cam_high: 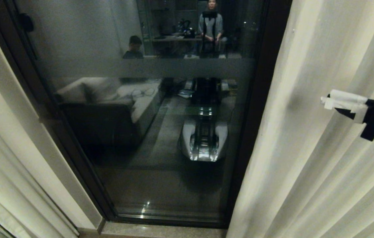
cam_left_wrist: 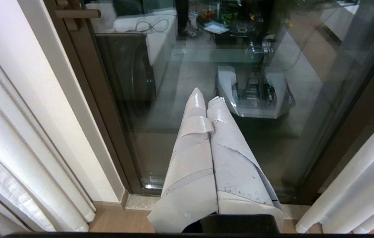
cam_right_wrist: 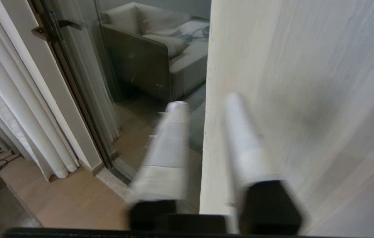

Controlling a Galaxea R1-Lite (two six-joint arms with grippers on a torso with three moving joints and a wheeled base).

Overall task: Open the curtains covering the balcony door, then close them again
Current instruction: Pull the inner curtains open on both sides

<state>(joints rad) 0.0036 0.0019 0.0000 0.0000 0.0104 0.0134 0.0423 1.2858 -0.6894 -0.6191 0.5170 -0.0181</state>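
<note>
no readable text, no labels, no brands, no numbers, no signs

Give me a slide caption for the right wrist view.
Right hand open, its fingers astride the right curtain's edge, balcony door uncovered.

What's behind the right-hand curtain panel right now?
The cream pleated right curtain panel covers that side entirely; only the dark-framed glass balcony door beside its edge shows. The right pincer straddles that edge.

Curtains: we see two cream pleated panels drawn apart, left curtain [cam_high: 5,155] and right curtain [cam_high: 309,138], hanging to the floor.
Balcony door: between them, we see the balcony door [cam_high: 147,132] uncovered, dark-framed, frosted band across its pane.
</note>
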